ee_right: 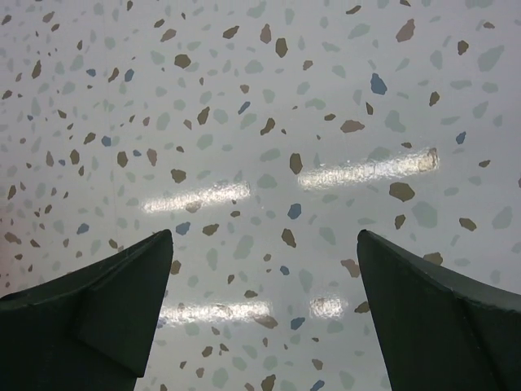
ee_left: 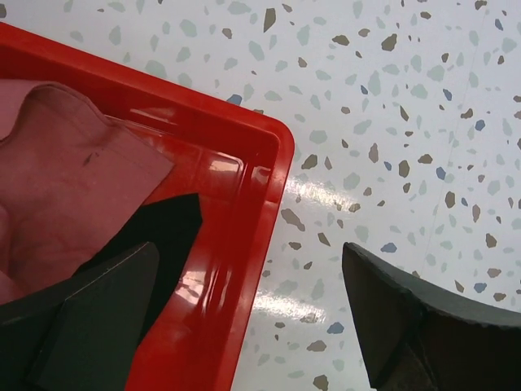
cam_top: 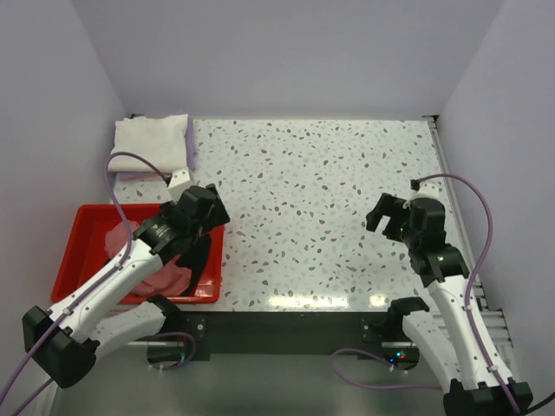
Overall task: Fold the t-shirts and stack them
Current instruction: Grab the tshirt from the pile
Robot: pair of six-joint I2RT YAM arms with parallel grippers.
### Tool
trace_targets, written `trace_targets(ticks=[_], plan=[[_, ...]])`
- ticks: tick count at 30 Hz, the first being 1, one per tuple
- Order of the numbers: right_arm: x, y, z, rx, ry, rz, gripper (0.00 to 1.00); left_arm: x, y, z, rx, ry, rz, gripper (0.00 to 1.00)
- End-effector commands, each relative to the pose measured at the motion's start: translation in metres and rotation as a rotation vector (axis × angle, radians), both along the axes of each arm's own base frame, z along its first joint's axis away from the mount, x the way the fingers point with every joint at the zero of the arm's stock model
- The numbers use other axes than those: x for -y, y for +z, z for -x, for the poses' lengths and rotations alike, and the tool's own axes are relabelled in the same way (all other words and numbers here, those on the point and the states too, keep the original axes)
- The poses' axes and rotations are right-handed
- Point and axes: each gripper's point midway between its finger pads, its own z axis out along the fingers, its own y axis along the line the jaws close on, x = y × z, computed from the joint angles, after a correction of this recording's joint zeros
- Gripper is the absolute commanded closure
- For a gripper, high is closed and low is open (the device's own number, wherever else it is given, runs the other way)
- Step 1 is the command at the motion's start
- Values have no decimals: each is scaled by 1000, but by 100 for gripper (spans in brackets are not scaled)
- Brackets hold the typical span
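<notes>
A dusty red t-shirt (cam_top: 165, 279) lies crumpled in the red tray (cam_top: 82, 217) at the near left. In the left wrist view this salmon shirt (ee_left: 65, 179) fills the tray's inside, with a black cloth (ee_left: 175, 224) showing beside it. A folded cream-white t-shirt (cam_top: 152, 134) rests on a pale lavender one (cam_top: 190, 154) at the back left corner. My left gripper (cam_top: 206, 213) hangs open over the tray's far right corner; in its own view the gripper (ee_left: 251, 252) straddles the tray's rim (ee_left: 269, 175) and holds nothing. My right gripper (cam_top: 388, 215) is open above bare table (ee_right: 264, 236).
The speckled tabletop (cam_top: 312, 191) spreads between the two arms. White walls close in the back and both sides. A metal rail (cam_top: 451, 165) runs along the table's right edge. Purple cables loop from both arms.
</notes>
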Motion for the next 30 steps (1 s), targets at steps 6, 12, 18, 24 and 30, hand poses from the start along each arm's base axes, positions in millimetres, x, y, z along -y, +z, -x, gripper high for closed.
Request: trace_targets(ticks=[6,12,18,24,30], plan=[[0,11,-12,40,-29,-24,1,-37,18,2,4,256,-71,0],[-5,-3,-17,-8,-10,-36,1,-95,-23,3,-154,501,-79,0],[-9,-9,-17,-18,13,-36,1,-127,-32,19,-113,728,-37,0],[-13,-12,-21,-29,34,-40,1,-154,-40,39,-108,925,-28,0],[-17,-20,-19,-58,62,-50,1,-173,-48,55,-119,1046,-53,0]])
